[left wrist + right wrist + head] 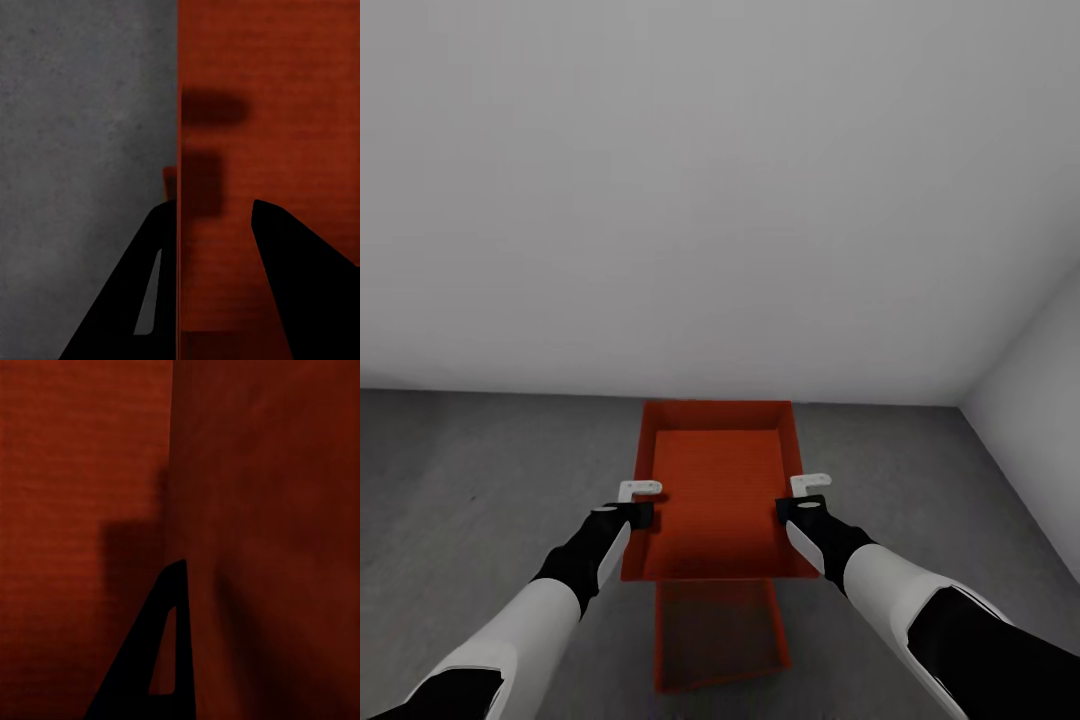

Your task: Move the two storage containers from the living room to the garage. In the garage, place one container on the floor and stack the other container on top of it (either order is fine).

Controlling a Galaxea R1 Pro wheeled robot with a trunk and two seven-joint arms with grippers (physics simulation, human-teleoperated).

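The upper bin (720,490) is an orange-red, lidless rectangle with plain walls and a flat, faintly ribbed bottom. It is held above the floor (480,480), carried between both arms. Under it, nearer the robot, the lower bin (722,640) sits on the dark grey concrete, the same colour and shape, partly covered by the upper one.

The left gripper (643,500) straddles the upper bin's left wall: in the left wrist view one finger (127,300) is outside against the grey floor and the other inside over the red bottom, not closed on the wall (178,225). The right gripper (807,492) sits at the right wall; the right wrist view shows one dark finger (161,660) against red plastic, and I cannot tell how its jaws stand.

A plain white-grey wall (720,200) rises beyond the bins, meeting a second wall (1030,380) in a corner at right. Nothing stands between the bins and the wall.

Both bins run lengthwise away from the robot toward the wall.
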